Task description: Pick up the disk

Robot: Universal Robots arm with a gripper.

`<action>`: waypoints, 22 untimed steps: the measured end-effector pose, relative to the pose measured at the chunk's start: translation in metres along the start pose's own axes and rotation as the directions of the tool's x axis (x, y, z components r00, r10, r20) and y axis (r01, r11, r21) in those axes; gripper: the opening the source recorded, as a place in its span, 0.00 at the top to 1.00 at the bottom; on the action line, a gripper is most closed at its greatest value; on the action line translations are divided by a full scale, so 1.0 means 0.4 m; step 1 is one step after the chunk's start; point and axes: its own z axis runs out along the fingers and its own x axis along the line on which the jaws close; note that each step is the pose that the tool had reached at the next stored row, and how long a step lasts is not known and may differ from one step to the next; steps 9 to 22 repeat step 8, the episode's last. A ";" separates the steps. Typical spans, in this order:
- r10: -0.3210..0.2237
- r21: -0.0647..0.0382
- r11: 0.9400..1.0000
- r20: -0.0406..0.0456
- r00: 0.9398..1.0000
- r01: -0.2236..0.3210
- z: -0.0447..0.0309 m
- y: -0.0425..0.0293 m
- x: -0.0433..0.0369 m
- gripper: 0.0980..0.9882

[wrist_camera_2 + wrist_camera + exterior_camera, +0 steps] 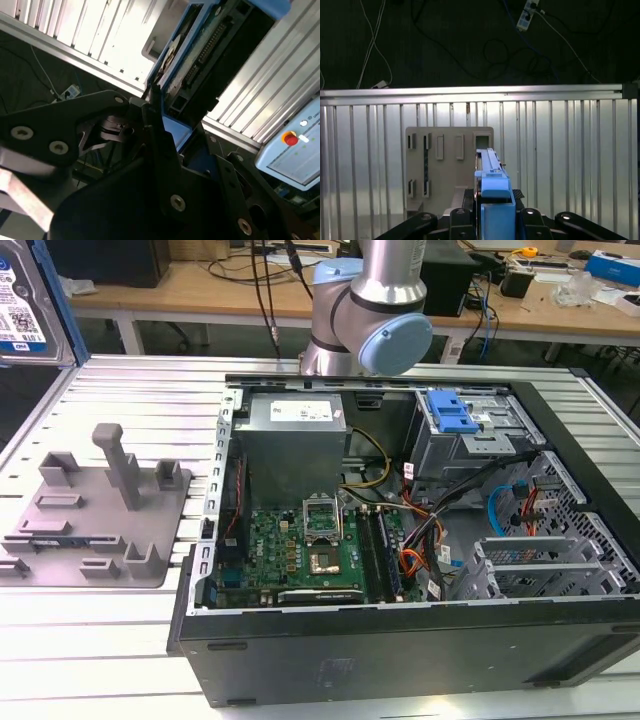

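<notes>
Clearly, the flat silver hard disk with a white-and-blue label and blue plastic side rails [28,302] was already off the surface: in the exterior view I saw it hanging at the top of that view's left, well above the ribbed aluminium surface [120,640]. In both wrist views its blue rail sat edge-on between the black jaws of the gripper [495,212], which were clamped on the disk from either side, so I judged the pick as done and the load as carried.

To hold this step well, I reckoned the grip should stay square on the two rails, with the drive kept level and clear of the posts below it.

Directly under the carried disk in the first wrist view lay the grey plastic fixture with upright posts [450,160], resting flat on the surface. I counted one disk, one fixture, and one open black computer case [400,570] toward the exterior view's right, with a single blue plastic drive-bay latch [452,415] inside it.
</notes>
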 end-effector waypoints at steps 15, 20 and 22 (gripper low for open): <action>0.000 0.000 1.000 0.000 1.000 0.000 0.000 0.000 0.000 0.70; 0.000 0.000 1.000 0.000 1.000 0.000 0.000 0.000 0.000 0.70; 0.000 0.000 1.000 0.000 1.000 0.000 0.000 0.000 0.000 0.70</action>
